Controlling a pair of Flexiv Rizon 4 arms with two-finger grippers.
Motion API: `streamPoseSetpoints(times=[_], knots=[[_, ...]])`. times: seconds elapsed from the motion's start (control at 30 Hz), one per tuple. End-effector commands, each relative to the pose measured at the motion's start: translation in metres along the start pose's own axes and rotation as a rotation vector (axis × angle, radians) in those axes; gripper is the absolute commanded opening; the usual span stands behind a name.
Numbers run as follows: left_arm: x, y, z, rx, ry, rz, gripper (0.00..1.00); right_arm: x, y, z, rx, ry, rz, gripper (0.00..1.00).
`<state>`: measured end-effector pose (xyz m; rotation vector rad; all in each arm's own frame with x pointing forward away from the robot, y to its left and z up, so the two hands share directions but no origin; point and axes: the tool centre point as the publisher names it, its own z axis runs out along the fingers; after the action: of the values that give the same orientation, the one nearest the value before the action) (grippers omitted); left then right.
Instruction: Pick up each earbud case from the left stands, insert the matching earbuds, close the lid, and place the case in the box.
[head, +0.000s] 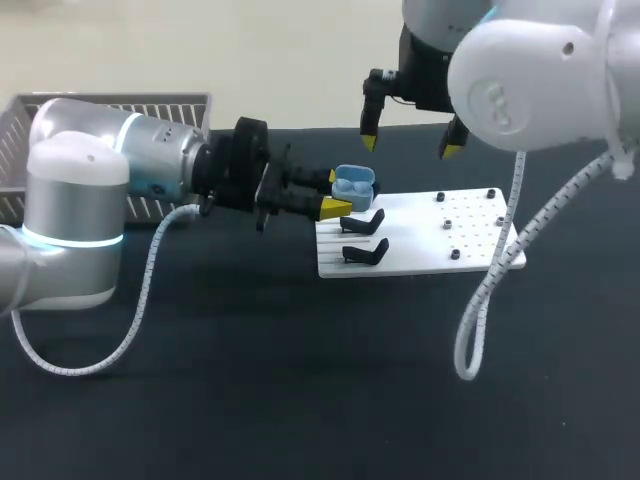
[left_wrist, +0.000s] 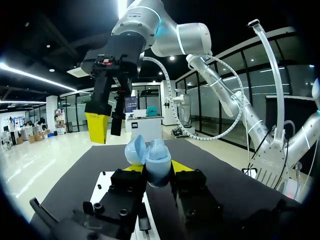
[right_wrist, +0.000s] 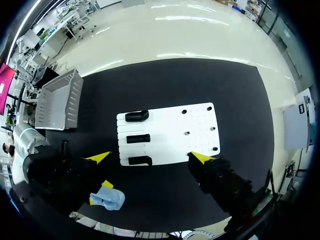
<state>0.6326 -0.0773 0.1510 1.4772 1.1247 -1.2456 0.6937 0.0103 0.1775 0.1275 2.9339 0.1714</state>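
A light blue earbud case (head: 353, 184) with its lid up is held off the table, my left gripper (head: 338, 193) shut on it from both sides. The left wrist view shows the case (left_wrist: 153, 159) upright between the yellow tips of that gripper (left_wrist: 155, 168). My right gripper (head: 410, 145) hangs open and empty above and just right of the case. In its own view the right gripper (right_wrist: 149, 157) spreads wide over the white board (right_wrist: 175, 127), with the case (right_wrist: 107, 199) off to one side. The case holds earbuds.
The white board (head: 420, 240) lies right of centre with black stands (head: 362, 222) along its left side and small dark pegs (head: 448, 224) on the right. A grey plastic basket (head: 100, 105) sits at the back left. Bare black tabletop spans the front.
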Motion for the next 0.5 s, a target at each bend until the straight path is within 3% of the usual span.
streamPoseSetpoints(times=[0.03,0.5], knots=[[0.001,0.0,0.0,-0.002,-0.001,0.003,0.0,0.001,0.002,0.004,0.023,0.072,-0.001,1.0],[0.001,0.0,0.0,-0.002,-0.001,0.003,0.0,0.031,-0.006,0.005,0.038,0.153,-0.015,1.0]])
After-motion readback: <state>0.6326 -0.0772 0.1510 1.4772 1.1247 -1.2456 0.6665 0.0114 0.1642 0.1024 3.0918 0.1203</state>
